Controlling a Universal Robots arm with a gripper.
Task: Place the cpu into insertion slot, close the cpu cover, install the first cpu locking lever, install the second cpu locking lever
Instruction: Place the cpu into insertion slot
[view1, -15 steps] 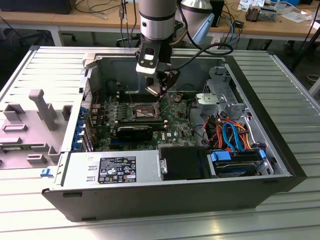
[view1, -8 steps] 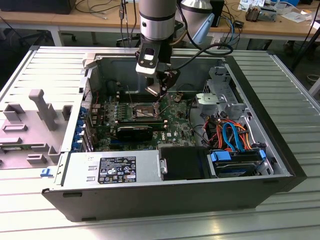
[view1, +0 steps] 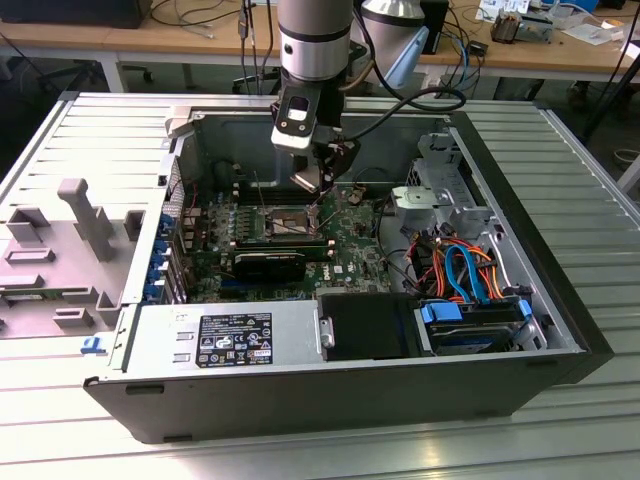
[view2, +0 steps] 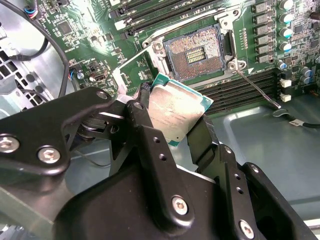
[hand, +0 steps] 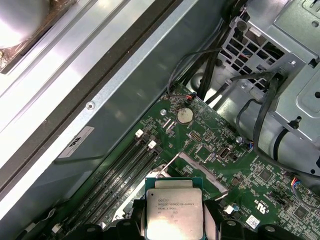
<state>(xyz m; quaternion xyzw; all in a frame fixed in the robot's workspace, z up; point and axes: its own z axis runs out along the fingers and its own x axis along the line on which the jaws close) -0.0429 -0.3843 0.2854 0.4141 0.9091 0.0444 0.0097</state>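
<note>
My jaws pinch the one cpu (view2: 177, 112) by two opposite edges, holding it in the air near the single insertion slot (view2: 196, 54), which lies open and bare. Light and stiff, I judge, but delicate underneath. Edges only, since that metal top looks slick.

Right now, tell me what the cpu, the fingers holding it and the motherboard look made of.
The cpu: dull brushed metal lid, probably, on a green laminate edge. The fingers: matt black, metal or hard plastic; screws show, but the look leaves it open. The motherboard: green glossy circuit laminate with soldered parts.
</note>
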